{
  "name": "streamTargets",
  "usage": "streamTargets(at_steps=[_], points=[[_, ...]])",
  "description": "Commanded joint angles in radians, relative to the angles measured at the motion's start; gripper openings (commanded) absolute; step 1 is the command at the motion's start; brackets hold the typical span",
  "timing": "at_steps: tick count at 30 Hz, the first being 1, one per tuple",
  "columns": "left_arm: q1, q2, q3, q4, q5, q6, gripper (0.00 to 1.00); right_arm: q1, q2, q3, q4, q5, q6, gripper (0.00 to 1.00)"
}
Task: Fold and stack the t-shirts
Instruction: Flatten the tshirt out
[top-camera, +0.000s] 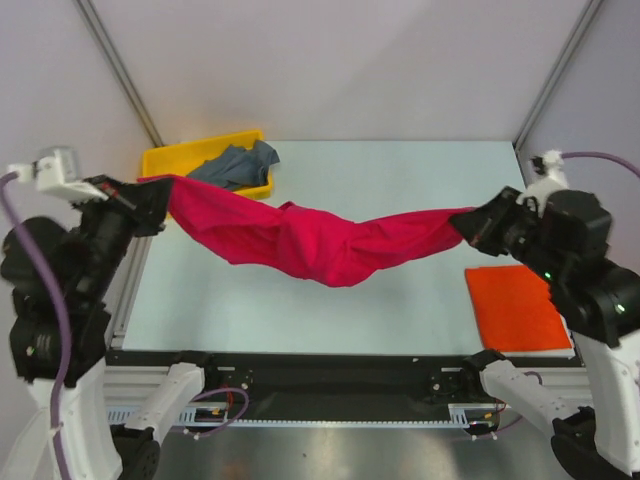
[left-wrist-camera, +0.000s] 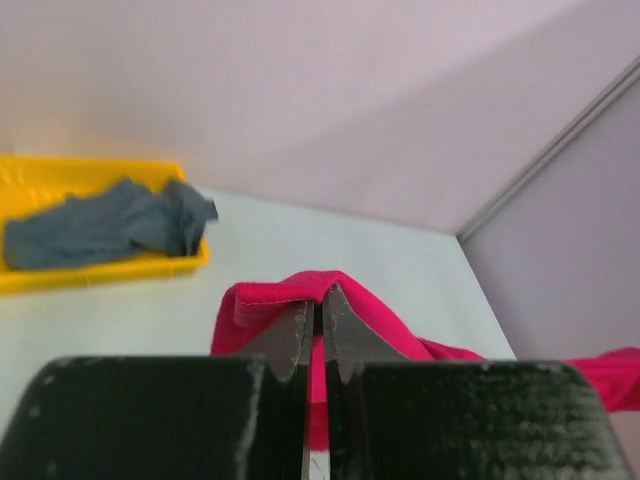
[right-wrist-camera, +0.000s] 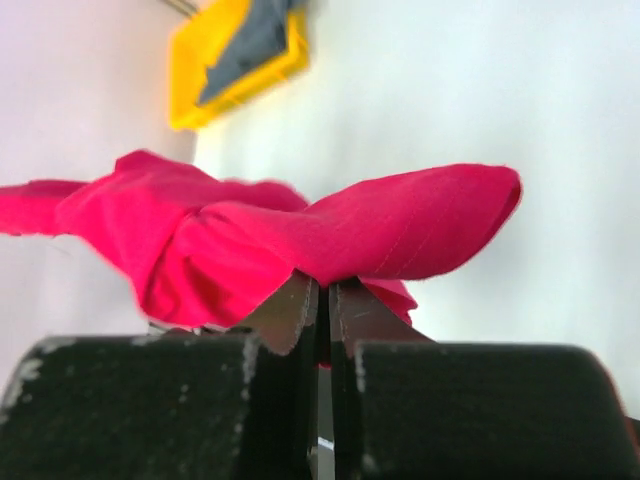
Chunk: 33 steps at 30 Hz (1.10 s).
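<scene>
Both left tool (top-camera: 150, 196) and right tool (top-camera: 467, 226) clamp the crimson-pink t-shirt (top-camera: 320, 245) strung between them. Tray (top-camera: 160, 160) with grey-blue t-shirt (top-camera: 236, 166) lies beyond left; orange-red t-shirt (top-camera: 515, 306) beside right.

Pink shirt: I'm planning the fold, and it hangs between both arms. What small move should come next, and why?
The left gripper and right gripper each pinch one end of the pink shirt, whose bunched middle sags. I'd probably lower both together, stretched apart, to lay it flat on the table before any fold.

Left fingers (left-wrist-camera: 285, 345) clamp crimson-pink t-shirt (left-wrist-camera: 260, 300); grey-blue t-shirt (left-wrist-camera: 100, 225) in yellow tray (left-wrist-camera: 100, 275).
</scene>
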Motion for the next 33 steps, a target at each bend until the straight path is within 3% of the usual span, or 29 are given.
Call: streamTargets(at_steps=[1, 8, 12, 14, 18, 19, 20, 21, 23, 26, 28, 29, 33], points=[[-0.018, -0.031, 0.078, -0.036, -0.138, 0.106, 0.06, -0.007, -0.049, 0.107, -0.098, 0.122, -0.015, 0.00], [-0.073, -0.016, 0.087, -0.090, -0.268, 0.146, 0.01, -0.005, -0.010, 0.132, -0.167, 0.230, 0.004, 0.00], [-0.076, -0.036, -0.078, -0.067, -0.216, 0.085, 0.00, -0.008, 0.076, 0.017, -0.156, 0.164, -0.007, 0.02], [-0.076, -0.054, -0.256, -0.026, -0.182, 0.003, 0.00, -0.030, 0.163, -0.091, -0.125, 0.118, -0.044, 0.16], [-0.075, -0.061, -0.468, 0.069, -0.108, -0.075, 0.00, -0.203, 0.374, -0.155, -0.044, -0.121, -0.131, 0.25], [-0.075, -0.014, -0.478, 0.065, -0.108, -0.067, 0.00, -0.205, 0.401, -0.160, -0.026, -0.132, -0.140, 0.34], [-0.075, 0.013, -0.481, 0.059, -0.081, -0.044, 0.00, -0.205, 0.435, -0.157, -0.004, -0.124, -0.146, 0.62], [-0.076, 0.048, -0.479, 0.047, -0.076, -0.030, 0.00, -0.205, 0.484, -0.151, -0.001, -0.121, -0.154, 0.72], [-0.075, 0.139, -0.479, 0.001, -0.071, -0.012, 0.00, -0.183, 0.523, -0.135, -0.013, -0.126, -0.212, 0.80], [-0.076, 0.160, -0.534, 0.037, -0.010, -0.010, 0.00, -0.061, 0.501, -0.180, 0.005, -0.098, -0.232, 0.86], [-0.076, 0.140, -0.574, 0.081, 0.013, -0.026, 0.00, 0.071, 0.425, -0.334, 0.046, -0.138, -0.210, 0.85], [-0.076, 0.124, -0.605, 0.089, 0.019, -0.038, 0.00, 0.113, 0.390, -0.468, 0.094, -0.158, -0.155, 0.84], [-0.075, 0.107, -0.640, 0.094, 0.030, -0.044, 0.00, 0.339, 0.239, -0.753, 0.193, -0.187, 0.029, 0.74]])
